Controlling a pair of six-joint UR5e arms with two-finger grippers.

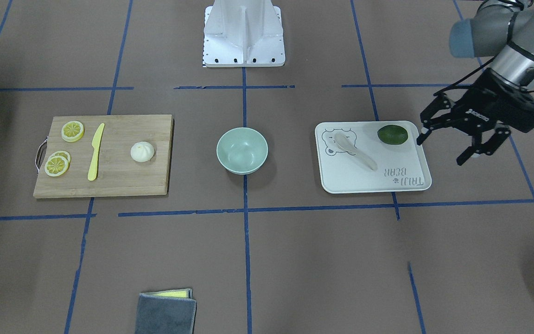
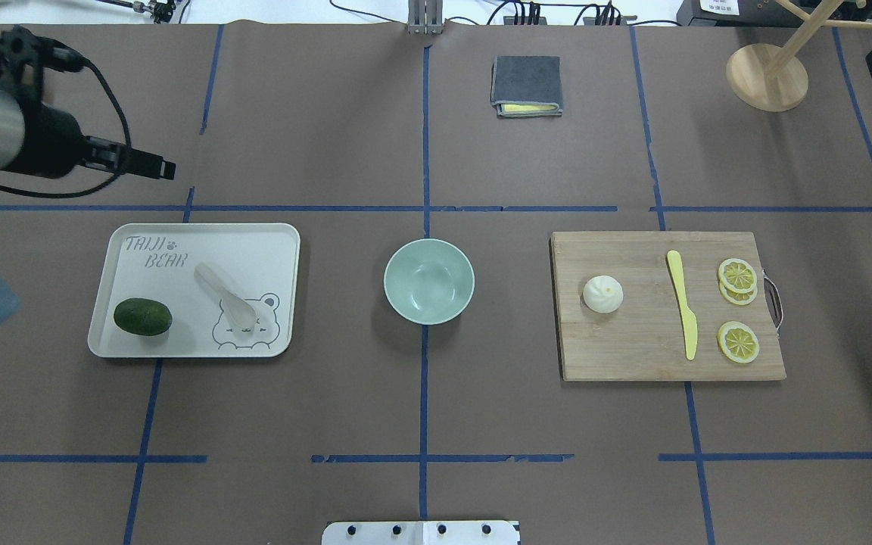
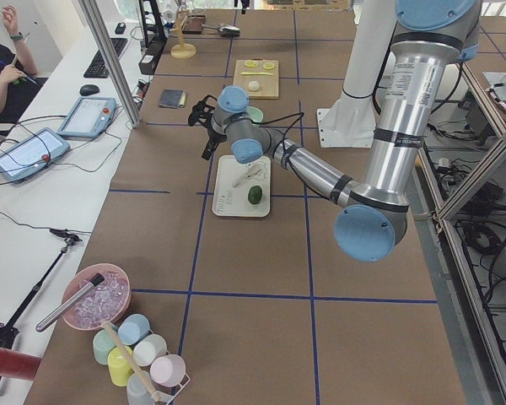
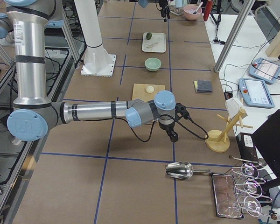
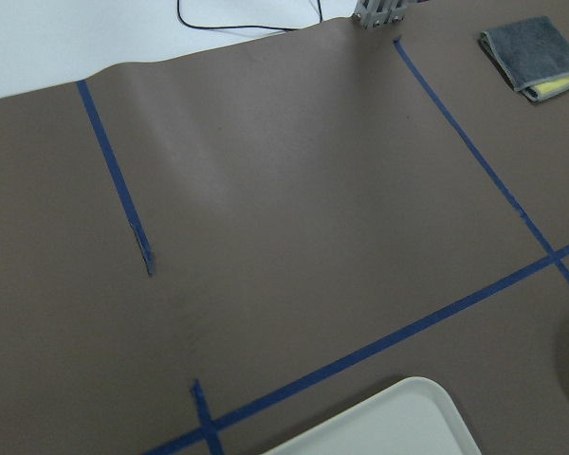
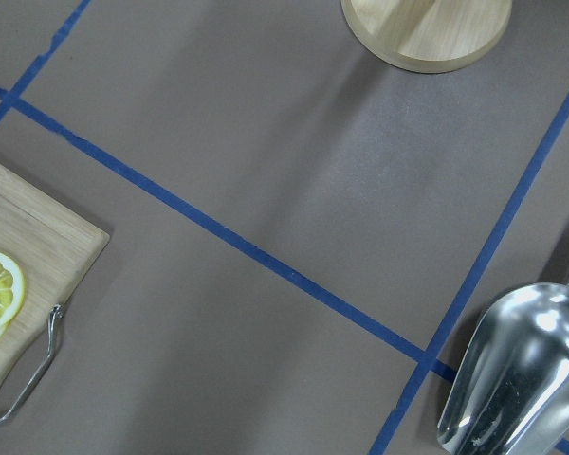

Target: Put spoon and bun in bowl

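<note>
The pale spoon lies on a white tray, scoop on the bear print; it also shows in the overhead view. The white bun sits on a wooden cutting board, also in the overhead view. The mint-green bowl stands empty between them at the table's middle. My left gripper is open and empty, hovering just off the tray's edge near the avocado. My right gripper shows only in the exterior right view, beyond the board's handle end; it is open.
A dark green avocado lies on the tray. A yellow knife and lemon slices lie on the board. A folded grey cloth, a wooden stand and a metal scoop are on the far side.
</note>
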